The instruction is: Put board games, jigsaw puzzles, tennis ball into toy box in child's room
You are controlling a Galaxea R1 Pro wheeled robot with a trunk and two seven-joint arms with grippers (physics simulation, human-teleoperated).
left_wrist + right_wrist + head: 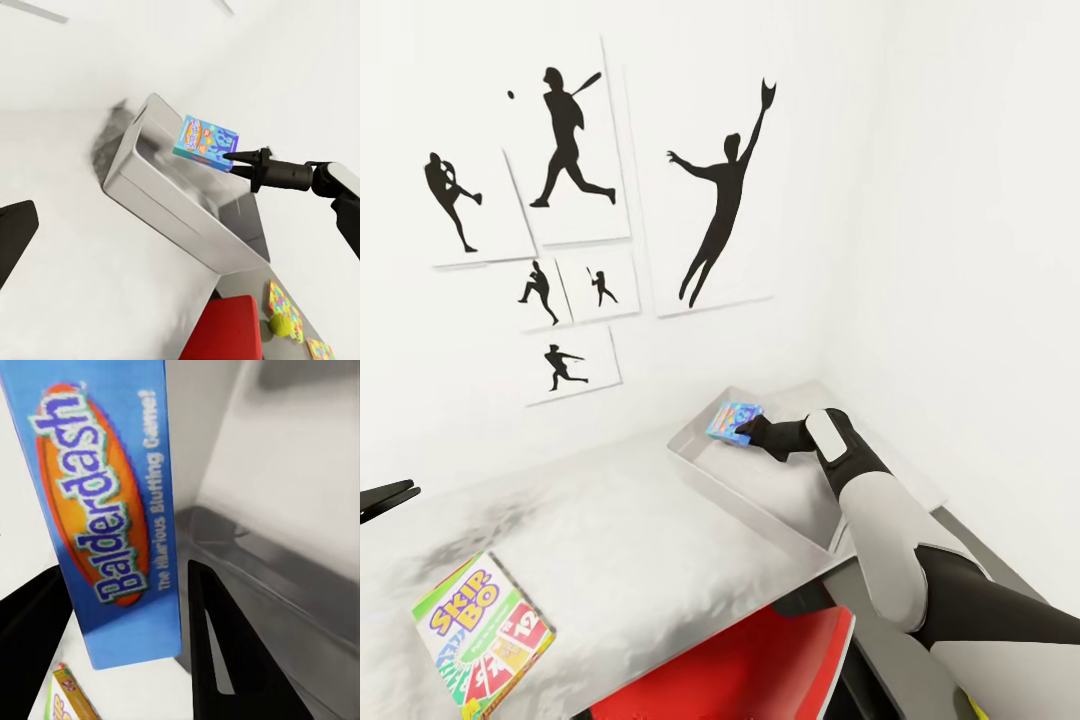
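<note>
Right tool: clenched on the blue Balderdash game box, which is held tilted over the toy box, above the bin's far end near the counter's back corner. From the tool, the bin floor lies directly below; the box's long axis is carried nearly level, only somewhat tilted, as judged from the right wrist view, so it would hardly need laying flatter before release.

Left tool: seen at the counter's left edge, state cannot be told.

Skip-Bo box: near the counter's front edge, nearer the left arm.

Left wrist view adds 2 puzzle sheets and the tennis ball beyond the bin.
</note>
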